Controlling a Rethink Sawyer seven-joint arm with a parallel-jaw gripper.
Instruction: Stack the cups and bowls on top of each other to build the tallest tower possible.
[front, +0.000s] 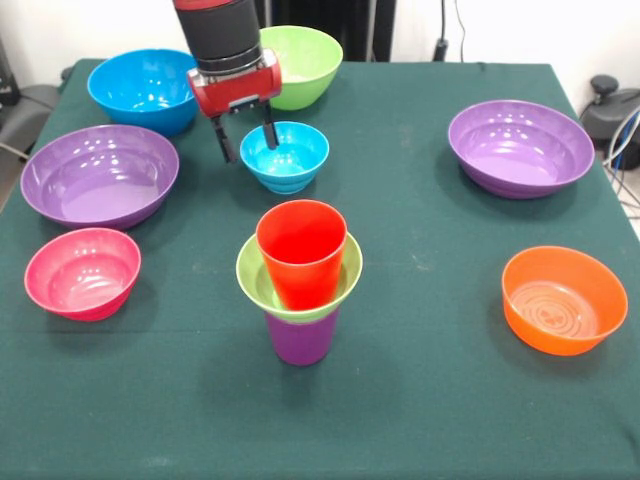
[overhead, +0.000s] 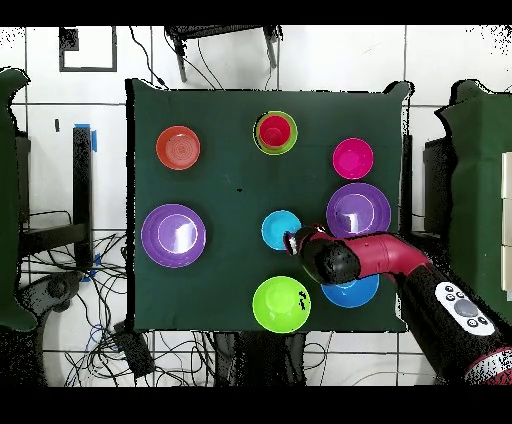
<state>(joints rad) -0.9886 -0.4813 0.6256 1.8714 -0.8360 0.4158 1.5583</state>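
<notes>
Gripper (front: 244, 138) jaws open, straddling near rim of small blue bowl (front: 286, 156). Bowl looks light, stiff, glossy, likely slippery; pinch thin rim wall. Tower (front: 300, 280) stands nearby.

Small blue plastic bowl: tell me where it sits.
Front view: the small blue plastic bowl sits left of centre, behind the stacked tower, under the open pincer.

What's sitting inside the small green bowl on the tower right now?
The red cup stands upright inside the small green bowl, mouth up and empty. The bowl rests on the purple cup. The red cup's base and the purple cup's rim are covered.
</notes>
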